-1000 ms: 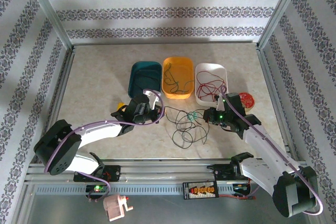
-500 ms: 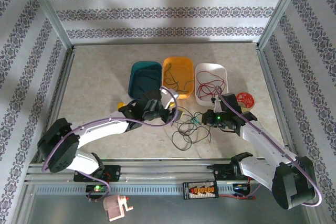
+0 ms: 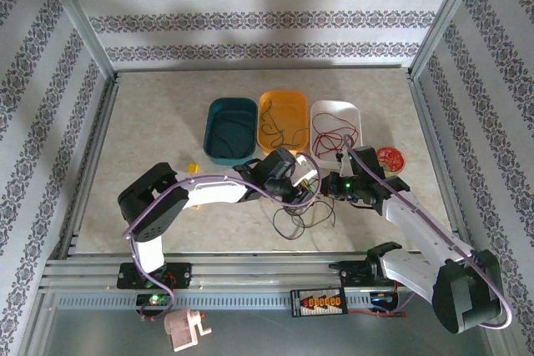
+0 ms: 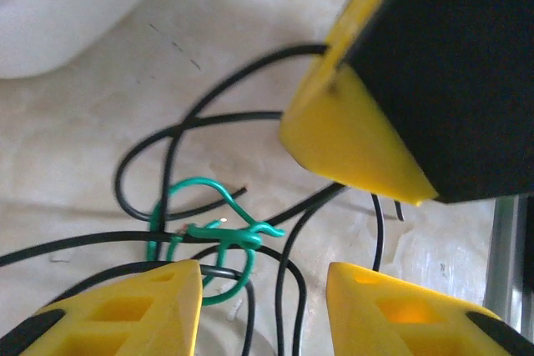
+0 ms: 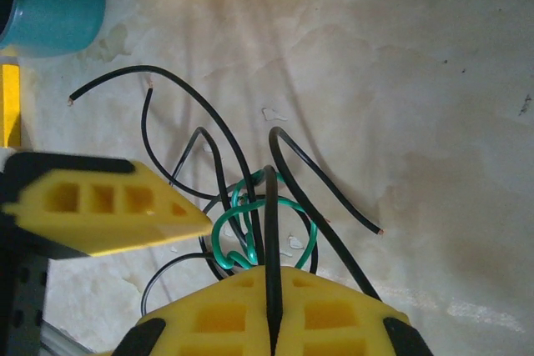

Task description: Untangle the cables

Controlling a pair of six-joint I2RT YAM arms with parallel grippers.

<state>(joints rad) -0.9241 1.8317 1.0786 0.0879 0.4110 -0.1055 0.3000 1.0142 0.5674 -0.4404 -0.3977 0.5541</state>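
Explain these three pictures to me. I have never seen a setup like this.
These are two robot arms, the left arm and the right arm, bolted at the near edge of a table. One picture looks down from above; the other two come from a camera on each wrist, so yellow fingers show up close. On the table stand a teal tray, an orange tray and a white tray; in front of them lies a tangle of thin black cables with a green cable. The right gripper is shut on one black cable. The left gripper is open beside the green cable, gripping nothing.
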